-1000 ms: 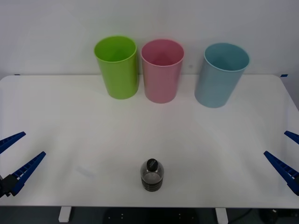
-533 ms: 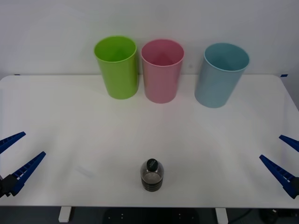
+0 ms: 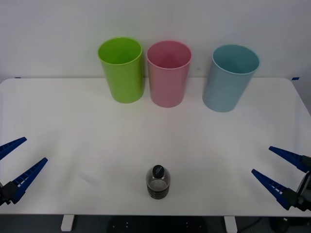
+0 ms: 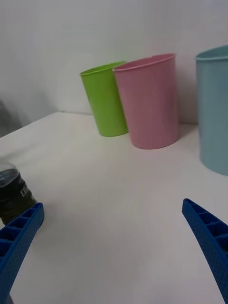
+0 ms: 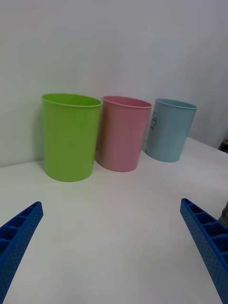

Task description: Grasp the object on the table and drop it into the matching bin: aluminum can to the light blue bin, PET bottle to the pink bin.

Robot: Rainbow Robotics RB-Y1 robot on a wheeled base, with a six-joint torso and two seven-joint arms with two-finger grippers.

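A: PET bottle (image 3: 158,182) stands upright close to the near edge of the table (image 3: 73,126), open white surface all round it.

B: Right gripper (image 3: 278,174) over the near right corner, fingers spread wide, holding nothing. Left gripper (image 3: 17,164) at the left edge, equally wide, empty.

A: Along the far edge: lime green bin (image 3: 122,69), pink bin (image 3: 168,73) just beside it, light blue bin (image 3: 230,77) apart to the right.

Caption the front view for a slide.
PET bottle upright on the table; pink bin behind; left open end effector waits, right open one moves in.
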